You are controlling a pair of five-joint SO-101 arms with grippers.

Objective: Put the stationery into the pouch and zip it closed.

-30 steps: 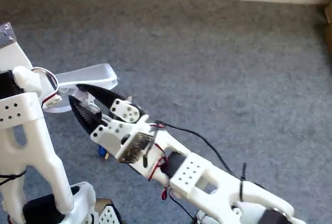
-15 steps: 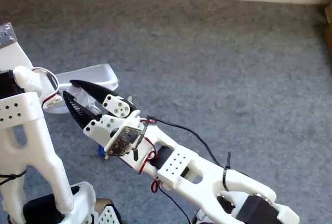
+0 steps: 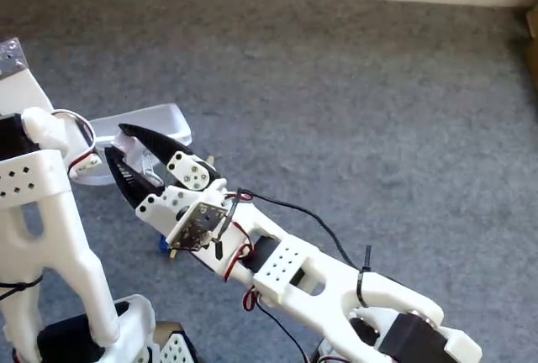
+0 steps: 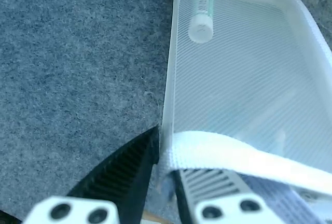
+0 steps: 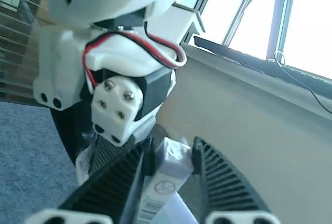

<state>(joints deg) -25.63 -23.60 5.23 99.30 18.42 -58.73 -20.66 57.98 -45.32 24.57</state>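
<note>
Where the left arm (image 3: pixel 42 203) stands at the near left of the grey tabletop (image 3: pixel 378 111), its end effector (image 4: pixel 165 149) is pinched shut on a corner of the translucent pouch (image 4: pixel 233 79), gripping it by the white band along the edge. The pouch is held up off the tabletop just beyond that arm, and a pale tube with a white cap (image 4: pixel 201 11) rests inside it near the far end. A small blue object (image 3: pixel 166 244) lies on the tabletop under the right arm's wrist; what it is cannot be told. The right arm reaches in from the lower right towards the pouch, with the black fingertips of its end effector (image 3: pixel 116 142) right at the pouch's near edge. That end effector (image 5: pixel 172 143) is partly closed, its ridged jaws clamped on a white pack with a barcode (image 5: pixel 165 180). Past it, bright windows (image 5: pixel 270 11) show in the room.
</note>
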